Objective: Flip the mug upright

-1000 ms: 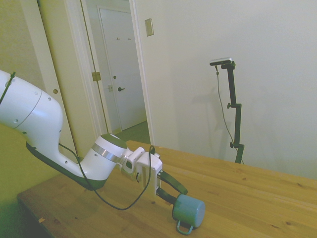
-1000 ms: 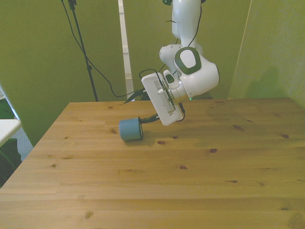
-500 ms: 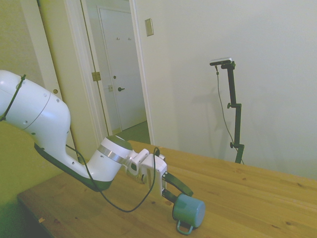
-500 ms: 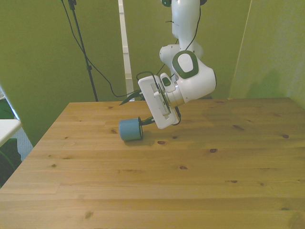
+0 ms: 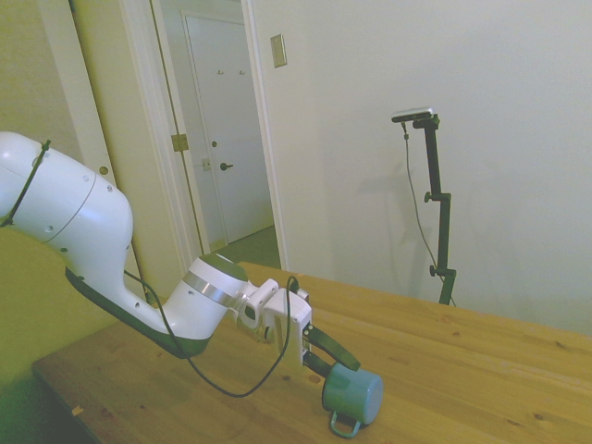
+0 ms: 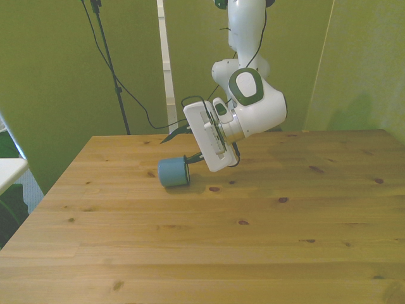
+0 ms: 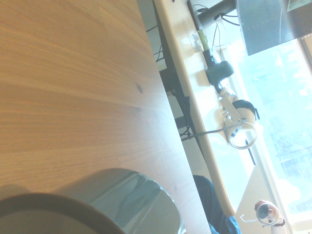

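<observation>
Gripper (image 5: 326, 360) spread around rim of mug (image 5: 353, 393); arm settled lower, barely moved since half-second ago. Mug still sideways on counter (image 6: 266, 240), handle at 6 o'clock in side view; grasp pending.

Side, front views share mug (image 5: 353, 394); wrist close.

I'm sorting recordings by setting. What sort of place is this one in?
Probably a room in a home or office used as a robot test space: a panelled interior door with a wall switch plate beside it, and a bare wooden table bearing only a mug.
</observation>
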Robot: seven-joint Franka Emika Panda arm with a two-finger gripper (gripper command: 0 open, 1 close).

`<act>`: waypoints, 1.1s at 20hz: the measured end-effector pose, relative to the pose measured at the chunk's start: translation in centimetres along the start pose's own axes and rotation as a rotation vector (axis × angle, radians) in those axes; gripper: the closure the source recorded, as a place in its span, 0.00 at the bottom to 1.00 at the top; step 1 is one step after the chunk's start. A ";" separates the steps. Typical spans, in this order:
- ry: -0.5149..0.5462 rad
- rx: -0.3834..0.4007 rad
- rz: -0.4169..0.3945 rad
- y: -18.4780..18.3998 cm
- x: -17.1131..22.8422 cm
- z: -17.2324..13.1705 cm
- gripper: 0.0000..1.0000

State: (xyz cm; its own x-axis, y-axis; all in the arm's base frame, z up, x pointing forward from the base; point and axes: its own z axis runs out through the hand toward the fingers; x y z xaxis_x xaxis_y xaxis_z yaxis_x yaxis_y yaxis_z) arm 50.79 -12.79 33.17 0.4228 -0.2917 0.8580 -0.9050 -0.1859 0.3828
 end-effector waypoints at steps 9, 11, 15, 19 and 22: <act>0.000 0.000 0.005 0.0 0.0 0.0 1.00; 0.001 0.001 0.006 0.0 0.0 -0.1 1.00; 0.001 0.003 0.007 -0.1 -0.1 -0.2 1.00; 0.003 0.010 0.028 -0.2 0.3 -0.6 1.00; -0.025 0.029 0.077 0.0 1.6 -1.7 1.00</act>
State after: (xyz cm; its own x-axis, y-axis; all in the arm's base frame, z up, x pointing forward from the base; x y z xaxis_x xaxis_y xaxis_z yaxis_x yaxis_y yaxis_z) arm 51.38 -11.64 35.12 0.3535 -0.3296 0.8755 -0.9332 -0.1893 0.3055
